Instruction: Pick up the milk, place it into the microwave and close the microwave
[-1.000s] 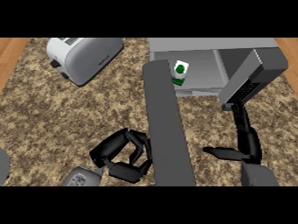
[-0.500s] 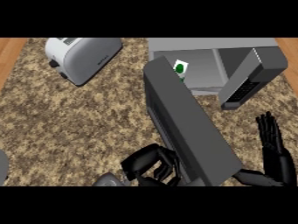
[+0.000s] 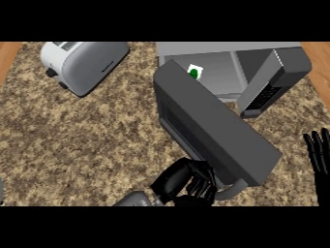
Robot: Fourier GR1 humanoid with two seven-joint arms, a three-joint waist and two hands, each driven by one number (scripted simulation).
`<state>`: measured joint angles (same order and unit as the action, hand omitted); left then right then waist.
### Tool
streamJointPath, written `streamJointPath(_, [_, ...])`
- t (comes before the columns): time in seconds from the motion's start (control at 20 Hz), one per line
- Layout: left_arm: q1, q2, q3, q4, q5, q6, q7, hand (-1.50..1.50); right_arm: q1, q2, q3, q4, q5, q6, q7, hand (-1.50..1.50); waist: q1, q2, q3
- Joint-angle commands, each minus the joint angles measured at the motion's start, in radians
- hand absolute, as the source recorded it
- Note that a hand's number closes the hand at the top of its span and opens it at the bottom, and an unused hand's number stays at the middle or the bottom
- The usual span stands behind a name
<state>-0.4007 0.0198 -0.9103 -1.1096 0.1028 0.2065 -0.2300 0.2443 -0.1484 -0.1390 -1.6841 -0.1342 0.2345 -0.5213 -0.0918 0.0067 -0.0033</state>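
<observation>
Since half a second ago, swung further across frame centre: microwave door [image 3: 214,133], left hand [image 3: 185,181] curled beneath its lower end. At upper centre, milk [image 3: 194,71] standing inside the microwave [image 3: 228,51], partly hidden by the door. At right edge, right hand [image 3: 328,160] resting, fingers straight, released.

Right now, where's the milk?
Head view: the milk sits inside the open microwave, upper centre, partly hidden by its door, with the toaster to its left.

Kitchen: speckled granite counter [image 3: 74,140] with toaster [image 3: 85,64] and open microwave [image 3: 228,65].
</observation>
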Motion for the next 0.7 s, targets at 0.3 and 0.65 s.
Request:
streamJointPath(0.3, [-0.151,-0.019,-0.066,0.03,0.228,0.232,-0.089,1.5,0.018,-0.096,0.02,-0.142,-0.11,0.159,0.076,-1.5,-0.075,0.017,-0.003])
streamJointPath(0.65, [-0.27,-0.019,-0.046,0.068,0.348,0.314,-0.075,1.5,-0.003,-0.112,0.051,-0.235,-0.168,0.191,0.144,-1.5,-0.133,0.025,-0.003])
